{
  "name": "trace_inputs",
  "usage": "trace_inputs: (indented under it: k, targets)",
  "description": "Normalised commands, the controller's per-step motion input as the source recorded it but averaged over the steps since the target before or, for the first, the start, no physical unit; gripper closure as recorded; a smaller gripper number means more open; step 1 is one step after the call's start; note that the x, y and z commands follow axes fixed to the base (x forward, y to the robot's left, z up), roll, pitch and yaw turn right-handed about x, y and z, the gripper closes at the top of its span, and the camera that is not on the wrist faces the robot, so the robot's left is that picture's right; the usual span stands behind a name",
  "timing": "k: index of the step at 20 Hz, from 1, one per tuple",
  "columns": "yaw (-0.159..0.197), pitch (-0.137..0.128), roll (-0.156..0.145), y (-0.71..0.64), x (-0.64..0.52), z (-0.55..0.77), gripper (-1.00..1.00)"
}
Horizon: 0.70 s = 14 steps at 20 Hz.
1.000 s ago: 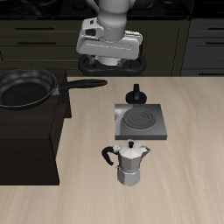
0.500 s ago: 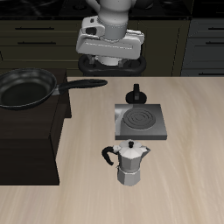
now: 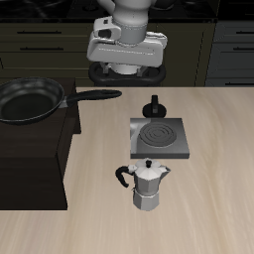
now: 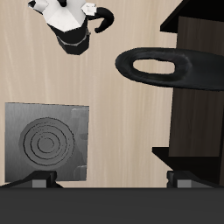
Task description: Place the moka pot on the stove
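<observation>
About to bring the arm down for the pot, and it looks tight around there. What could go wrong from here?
The moka pot stands a short way in front of the stove, so a low approach could likely clip the plate. Its black handle juts toward the cabinet, leaving little room on that side. The frying pan's handle overhangs the table near the gripper's path down.

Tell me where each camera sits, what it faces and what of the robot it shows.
Exterior view: from the front and above, facing the table; shows the arm and gripper high at the back.
Wrist view: on the gripper, looking straight down; only its two fingertips show.
Shared: the moka pot, the stove, the frying pan's handle.
</observation>
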Motion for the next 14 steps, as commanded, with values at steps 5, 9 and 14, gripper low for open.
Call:
trace_inputs:
  k: [5, 9, 14]
  targets:
    - [-0.001, 0.019, -0.003, 0.11, 0.27, 0.01, -1.00]
    - [0.001, 0.002, 0.012, 0.09, 0.14, 0.03, -1.00]
    - [-0.007, 0.008, 0.004, 0.07, 0.23, 0.02, -1.00]
